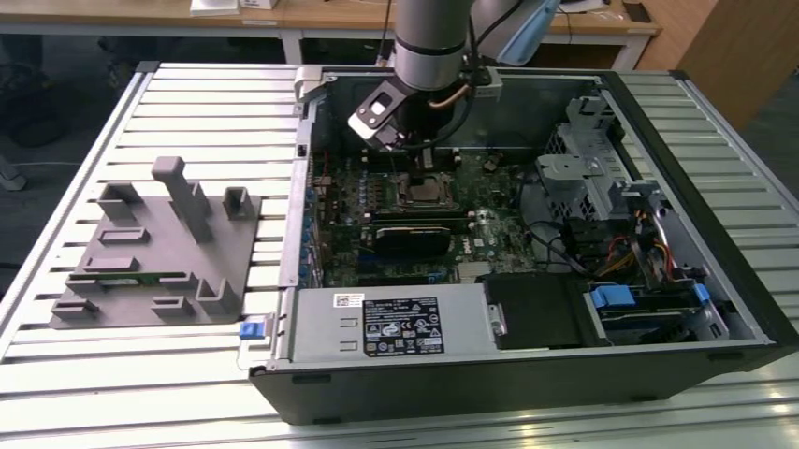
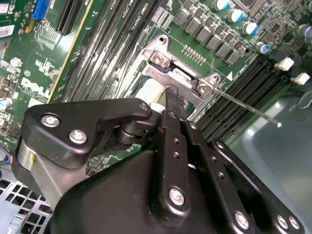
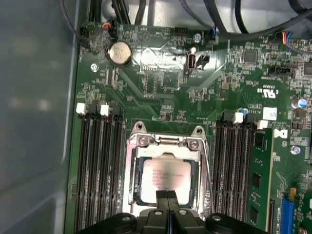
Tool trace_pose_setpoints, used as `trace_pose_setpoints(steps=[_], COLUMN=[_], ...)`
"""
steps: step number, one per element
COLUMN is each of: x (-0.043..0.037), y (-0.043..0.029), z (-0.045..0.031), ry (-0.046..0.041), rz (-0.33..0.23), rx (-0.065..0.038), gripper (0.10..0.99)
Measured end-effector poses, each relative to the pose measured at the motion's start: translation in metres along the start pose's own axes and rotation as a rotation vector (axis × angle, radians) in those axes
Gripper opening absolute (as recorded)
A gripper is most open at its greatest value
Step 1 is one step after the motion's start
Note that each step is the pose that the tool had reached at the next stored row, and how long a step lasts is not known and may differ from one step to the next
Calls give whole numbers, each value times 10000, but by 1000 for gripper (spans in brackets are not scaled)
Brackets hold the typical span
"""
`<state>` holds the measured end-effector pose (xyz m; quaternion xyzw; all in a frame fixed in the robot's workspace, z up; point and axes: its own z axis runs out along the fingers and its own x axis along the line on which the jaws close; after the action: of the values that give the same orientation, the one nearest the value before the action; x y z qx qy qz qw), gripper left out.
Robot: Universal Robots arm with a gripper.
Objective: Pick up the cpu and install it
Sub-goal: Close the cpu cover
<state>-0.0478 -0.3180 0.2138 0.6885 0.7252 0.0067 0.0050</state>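
- The arm reaches down into an open computer case (image 1: 736, 309) that lies on a slatted metal surface (image 1: 187, 103); the tool (image 1: 414, 165) hangs over the middle of the green motherboard (image 1: 469, 243).
- In the first wrist view the cpu (image 3: 165, 176) lies flat inside the socket frame (image 3: 168, 141), silver top facing up, with the frame's metal edges around it on all sides.
- The tool (image 3: 167, 196) has its two black fingers pressed together, no gap between them, and their tips sit over the near edge of the cpu (whether they actually touch the chip, I cannot tell).
- In the second wrist view the tool (image 2: 174, 103) points its narrow tip at the same socket frame (image 2: 170, 73), and a thin lever rod (image 2: 243, 105) sticks out from the frame's corner.
- Rows of black memory slots (image 3: 97, 165) run on both sides of the socket, and a round coin battery (image 3: 119, 52) sits on the board further off.
- On the surface at the exterior view's left, well apart from the case, stands a grey fixture (image 1: 150, 262) with upright posts.
- A silver labelled box (image 1: 387, 323) fills the near part of the case.
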Motion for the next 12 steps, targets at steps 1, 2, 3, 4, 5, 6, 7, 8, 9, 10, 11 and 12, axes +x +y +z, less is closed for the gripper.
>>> trace_pose_setpoints(steps=[1,2,3,4,5,6,7,8,9,10,11,12], x=[0,1,2,3,3,3,3,4,4,4,4,4], y=[-13,-25,-36,-44,-51,-57,-63,-68,-71,-73,-73,-74], z=[3,8,14,22,29,37,46,55,65,75,86,97], ry=[-1,0,1,2,2,1,1,1,1,1,1,1], rz=[0,0,0,1,0,0,1,0,1,0,-1,-1], rx=[1,0,-1,-2,-1,-1,-1,-1,-1,0,-1,0], gripper=[106,106,106,106,106,106,106,106,106,106,106,106])
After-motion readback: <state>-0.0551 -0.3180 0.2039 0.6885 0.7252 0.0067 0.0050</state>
